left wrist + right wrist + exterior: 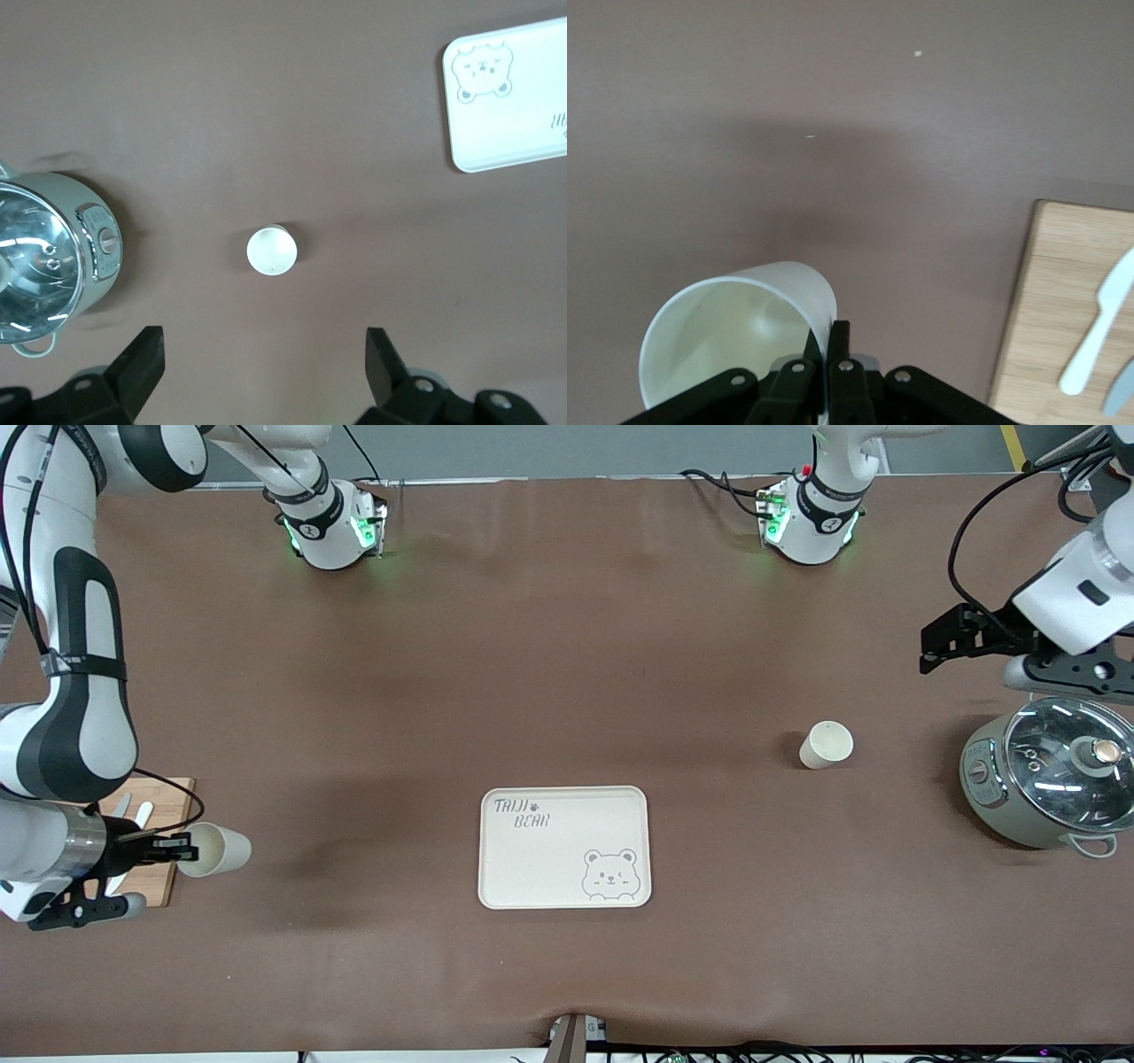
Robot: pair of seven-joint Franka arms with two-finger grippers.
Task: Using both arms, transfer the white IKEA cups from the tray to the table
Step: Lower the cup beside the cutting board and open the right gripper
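One white cup (826, 744) stands upright on the brown table, between the bear tray (564, 847) and the pot; it also shows in the left wrist view (271, 251). My left gripper (930, 651) is open and empty in the air above the table beside the pot, its fingers (142, 359) wide apart and clear of that cup. My right gripper (186, 854) is shut on the wall of the second white cup (217, 849), one finger inside the rim, and holds it tipped on its side over the table beside the wooden board. The right wrist view shows this cup (735, 336) in the gripper (830, 341).
A grey-green pot with a glass lid (1050, 779) stands at the left arm's end of the table. A wooden board (164, 841) with white plastic cutlery (1099, 332) lies at the right arm's end. The cream bear tray holds nothing.
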